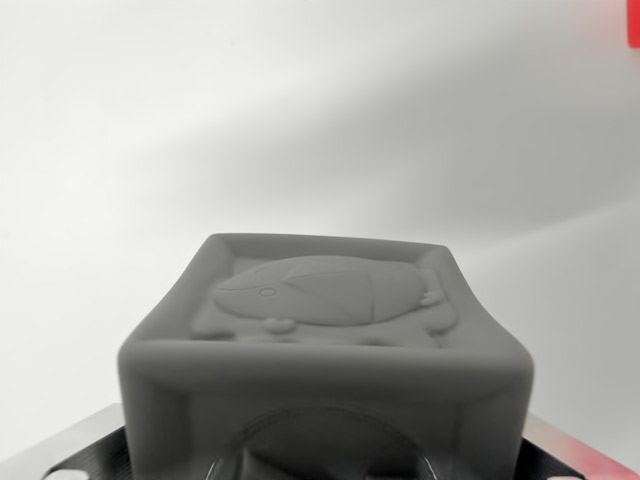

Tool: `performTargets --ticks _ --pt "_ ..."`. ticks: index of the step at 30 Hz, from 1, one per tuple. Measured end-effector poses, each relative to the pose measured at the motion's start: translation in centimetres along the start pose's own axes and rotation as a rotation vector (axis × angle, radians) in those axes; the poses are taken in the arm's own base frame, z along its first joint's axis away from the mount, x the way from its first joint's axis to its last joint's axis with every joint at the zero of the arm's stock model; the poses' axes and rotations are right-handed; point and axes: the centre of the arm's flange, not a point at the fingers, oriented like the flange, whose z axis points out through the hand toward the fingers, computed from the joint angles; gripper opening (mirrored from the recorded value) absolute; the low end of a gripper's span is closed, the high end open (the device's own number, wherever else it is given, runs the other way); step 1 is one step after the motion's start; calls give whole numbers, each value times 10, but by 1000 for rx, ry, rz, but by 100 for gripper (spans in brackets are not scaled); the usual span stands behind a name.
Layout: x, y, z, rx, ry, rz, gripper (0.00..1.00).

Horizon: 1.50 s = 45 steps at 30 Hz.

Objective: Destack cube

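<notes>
Laboratory or test-bench setting: a bare, unevenly lit white table (200, 130) fills the wrist view beyond the jaws, with no household furnishings visible; a grey moulded cube (325, 340) with an animal relief and a blurred red patch (630, 22) far off suggest staged props

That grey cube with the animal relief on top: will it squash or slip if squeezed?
The grey cube has rounded, slightly bulging edges and a matte skin, so it probably is soft rubber: likely to give a little and grip well. Its flat faces make rolling unlikely. Weight cannot be judged.
</notes>
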Motion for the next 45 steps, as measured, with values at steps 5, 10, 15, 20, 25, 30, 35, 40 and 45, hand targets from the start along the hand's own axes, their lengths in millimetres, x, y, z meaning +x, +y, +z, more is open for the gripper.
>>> performTargets --ticks 5,10,15,20,25,30,35,40,45 --pt "-8 -1 3 0 0 8 0" --pt "-17 -2 7 1 0 15 0" --pt "-25 -3 11 0 0 22 0" --pt "-32 -4 15 0 0 29 0" --pt "-40 -5 18 1 0 35 0" --pt "-42 -5 33 0 0 35 0" --pt "-42 -4 52 -5 -2 35 0" --pt "-42 -4 64 -2 -1 35 0" --pt "-42 -4 77 -3 -2 35 0"
